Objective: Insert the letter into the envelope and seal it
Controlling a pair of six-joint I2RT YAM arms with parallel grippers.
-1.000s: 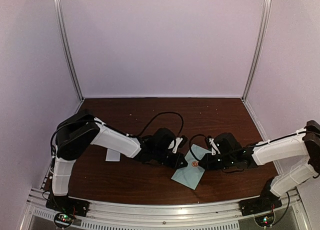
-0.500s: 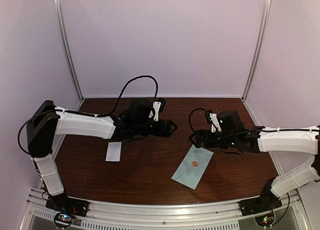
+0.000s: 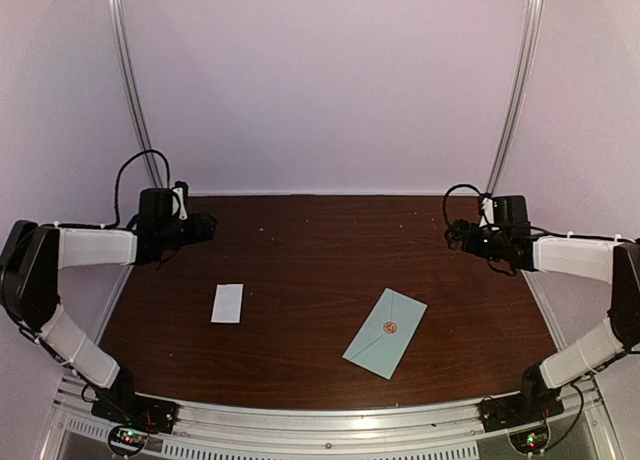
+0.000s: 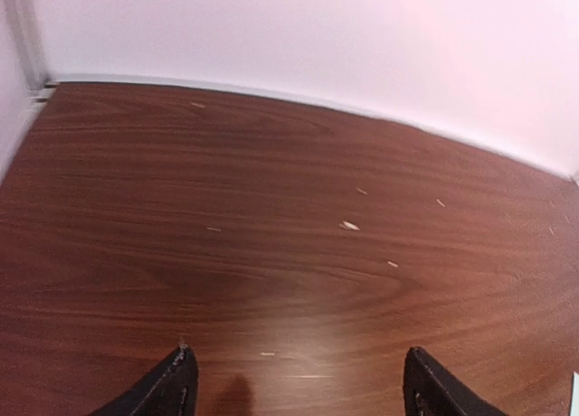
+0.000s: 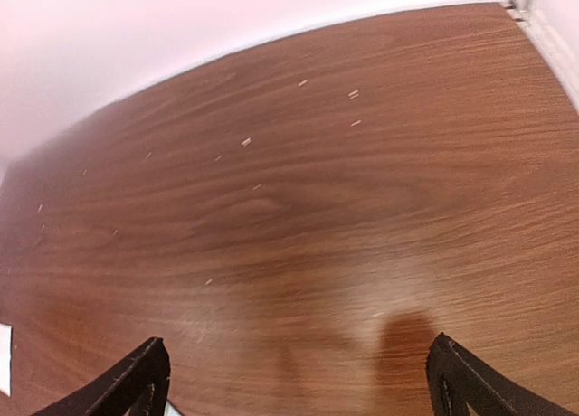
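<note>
The pale teal envelope (image 3: pixel 386 333) lies flat and slanted on the brown table (image 3: pixel 300 250), right of centre near the front, its flap down under a small orange round seal (image 3: pixel 391 328). The letter does not show in any view. My left gripper (image 3: pixel 208 224) hovers at the far left rear of the table, open and empty; in the left wrist view (image 4: pixel 298 354) only bare wood lies between its fingertips. My right gripper (image 3: pixel 452 236) hangs at the far right rear, open wide and empty, likewise over bare wood (image 5: pixel 298 345). Both are well away from the envelope.
A small white sticker strip (image 3: pixel 228 303) lies on the left half of the table. White walls and metal corner posts (image 3: pixel 512 90) close in the back and sides. Small pale flecks (image 4: pixel 349 225) dot the wood.
Both arms have pulled back from the envelope, the left to the rear left, the right to the rear right. Both grippers have opened. The envelope stays put.
</note>
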